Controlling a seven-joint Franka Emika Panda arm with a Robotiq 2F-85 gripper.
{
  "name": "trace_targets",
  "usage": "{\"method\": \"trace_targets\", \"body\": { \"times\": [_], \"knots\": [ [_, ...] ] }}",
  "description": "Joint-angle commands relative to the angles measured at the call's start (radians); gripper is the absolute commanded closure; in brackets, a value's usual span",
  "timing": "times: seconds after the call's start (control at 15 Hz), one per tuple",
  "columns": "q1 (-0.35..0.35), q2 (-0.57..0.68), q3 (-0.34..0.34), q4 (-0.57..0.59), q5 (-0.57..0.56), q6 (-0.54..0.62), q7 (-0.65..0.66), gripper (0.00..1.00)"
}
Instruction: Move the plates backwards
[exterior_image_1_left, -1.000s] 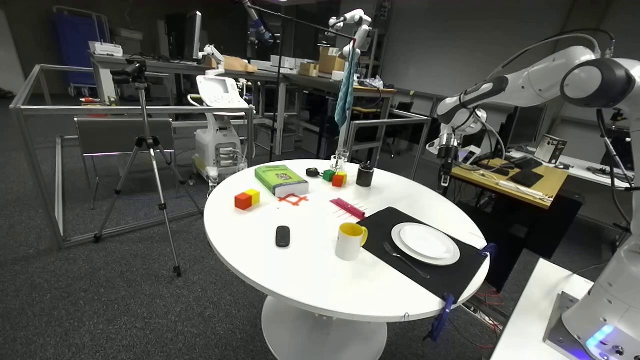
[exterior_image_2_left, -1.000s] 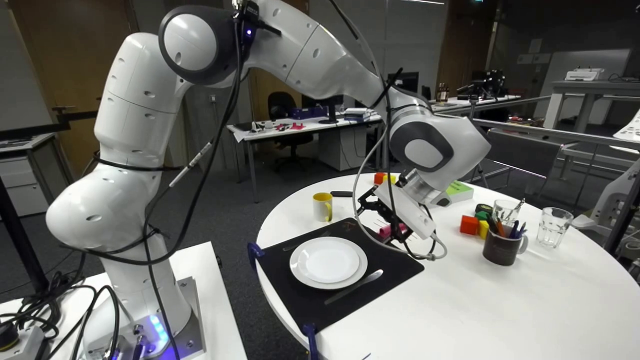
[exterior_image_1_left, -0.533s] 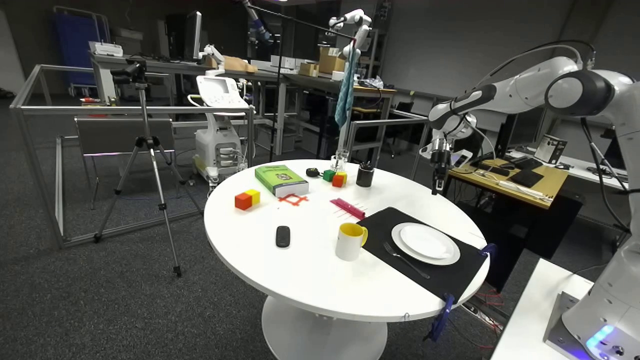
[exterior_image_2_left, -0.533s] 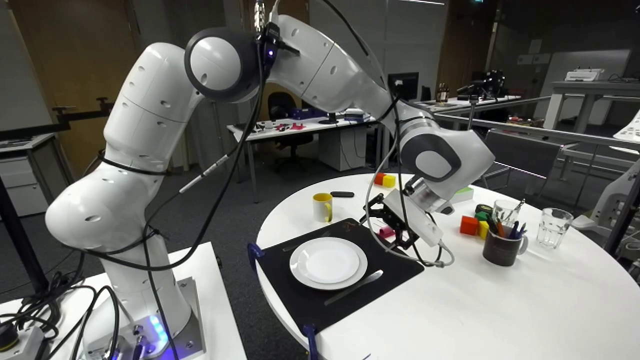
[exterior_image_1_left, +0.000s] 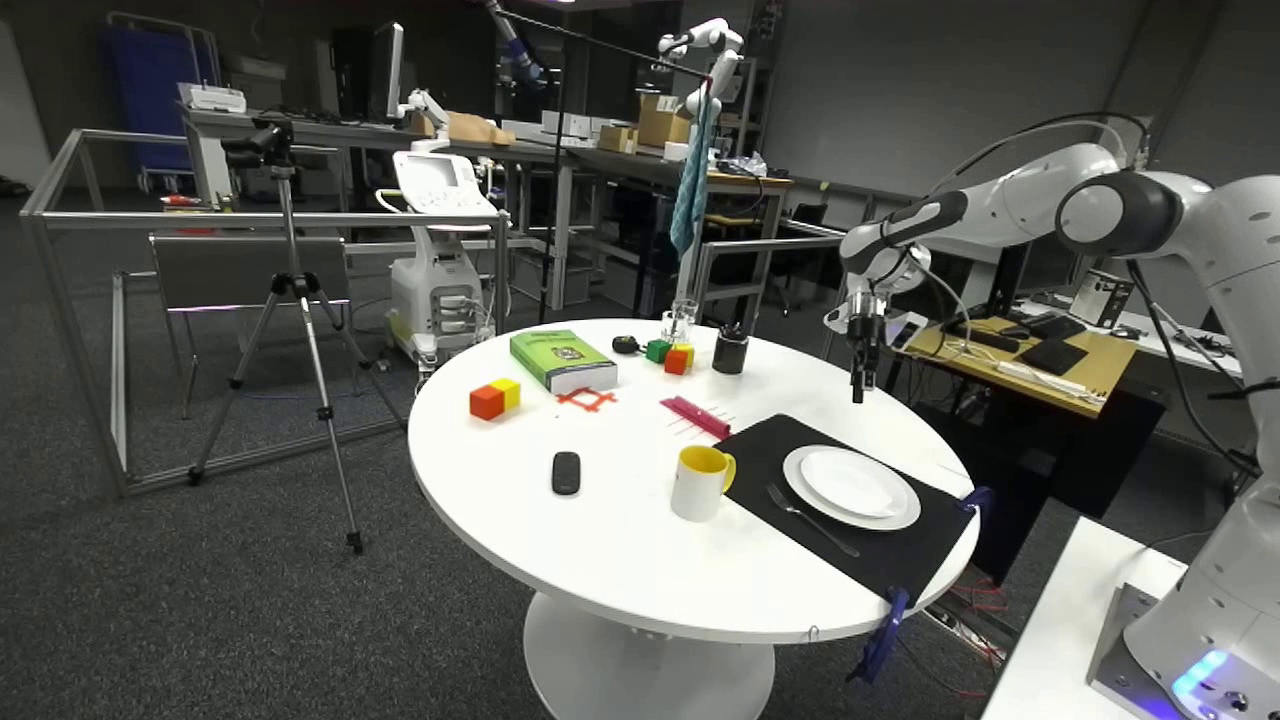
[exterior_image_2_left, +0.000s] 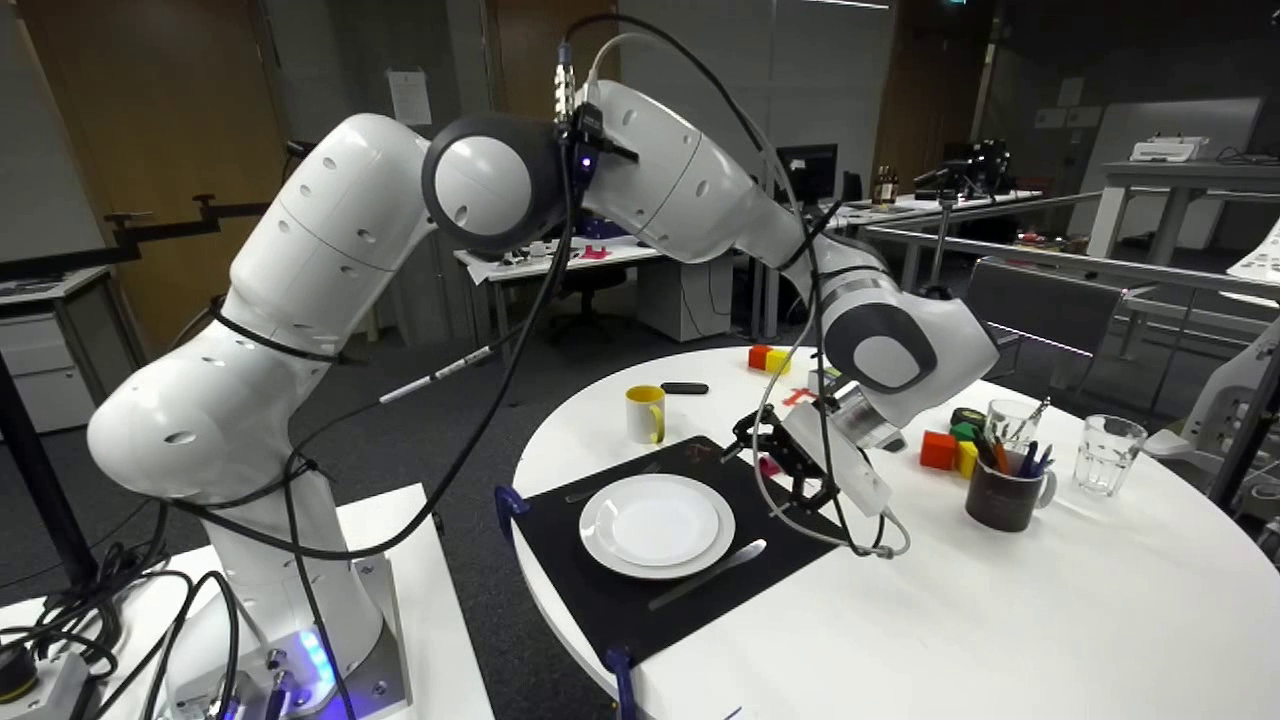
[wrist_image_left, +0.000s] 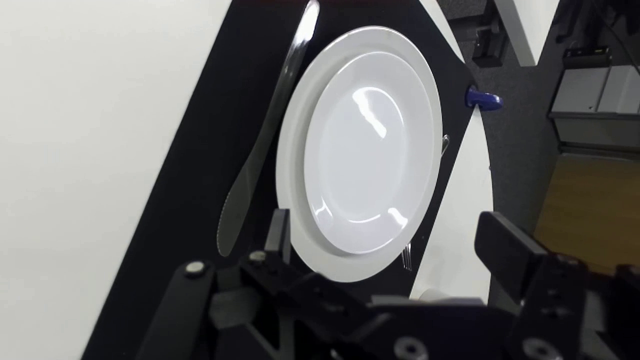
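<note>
Plates (exterior_image_2_left: 664, 520), smaller stacked on larger, lie flat on black mat (exterior_image_2_left: 607, 603) between knife (exterior_image_2_left: 708, 575) and fork (exterior_image_1_left: 812, 521). Gripper (wrist_image_left: 386, 222) raised, apart from the plates, spread wide in wrist view. White mug (exterior_image_1_left: 697, 490), yellow inside, upright just beside mat. Blue clamps (exterior_image_1_left: 884, 640) at two mat corners, by the edge of white table (exterior_image_2_left: 1000, 620)

The arm (exterior_image_2_left: 655, 180) is glossy white, its joints (exterior_image_2_left: 545, 190) dark grey around white discs (exterior_image_2_left: 486, 186). Black and grey cables (exterior_image_2_left: 571, 210) loop along it; blue lights (exterior_image_2_left: 318, 652) glow on the base (exterior_image_2_left: 275, 597). The gripper (wrist_image_left: 386, 237) is black with silvery screws (wrist_image_left: 410, 347).
</note>
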Motion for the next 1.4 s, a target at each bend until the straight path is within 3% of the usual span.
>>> {"method": "trace_targets", "body": {
  "times": [0.0,0.6,1.33],
  "knots": [
    [-0.042,0.068,0.038,0.107,-0.017,-0.078,-0.023,0.0],
    [-0.071,0.191,0.08,0.242,0.005,-0.133,-0.01,0.0],
    [-0.079,0.274,0.119,0.305,0.032,-0.133,0.019,0.0]
  ]
}}
